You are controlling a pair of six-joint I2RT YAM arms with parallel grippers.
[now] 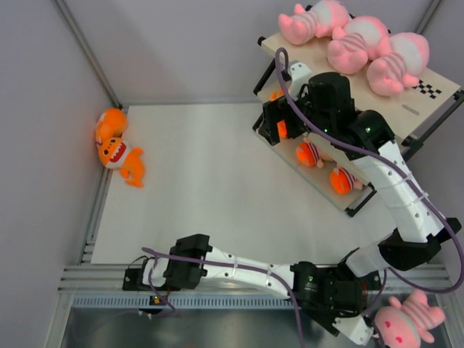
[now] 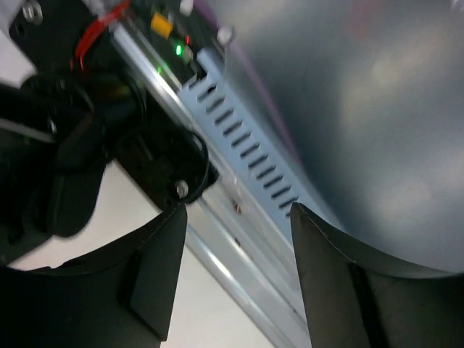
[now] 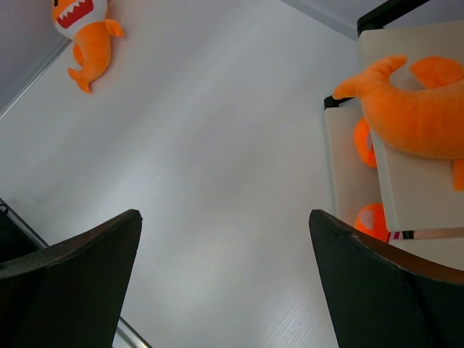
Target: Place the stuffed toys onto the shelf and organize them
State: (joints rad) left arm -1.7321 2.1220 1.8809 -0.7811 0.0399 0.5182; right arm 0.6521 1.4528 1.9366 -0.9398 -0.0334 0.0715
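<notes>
Three pink striped stuffed toys point(image 1: 359, 43) lie on the top board of the shelf point(image 1: 428, 98) at the far right. A fourth pink toy point(image 1: 409, 322) lies off the table at the near right. Two orange toothy toys point(image 1: 117, 154) lie against the left wall; one also shows in the right wrist view point(image 3: 83, 29). A third orange toy point(image 3: 417, 109) lies on a middle board. My right gripper point(image 3: 225, 217) is open and empty, held above the table beside the shelf point(image 1: 274, 125). My left gripper point(image 2: 239, 217) is open and empty over the near rail, close to the fourth pink toy.
Three small orange striped toys point(image 1: 308, 154) point(image 1: 341, 180) sit on the shelf's lowest board, under my right arm. A metal rail point(image 1: 109, 279) runs along the table's near edge. Grey walls close the left and back sides.
</notes>
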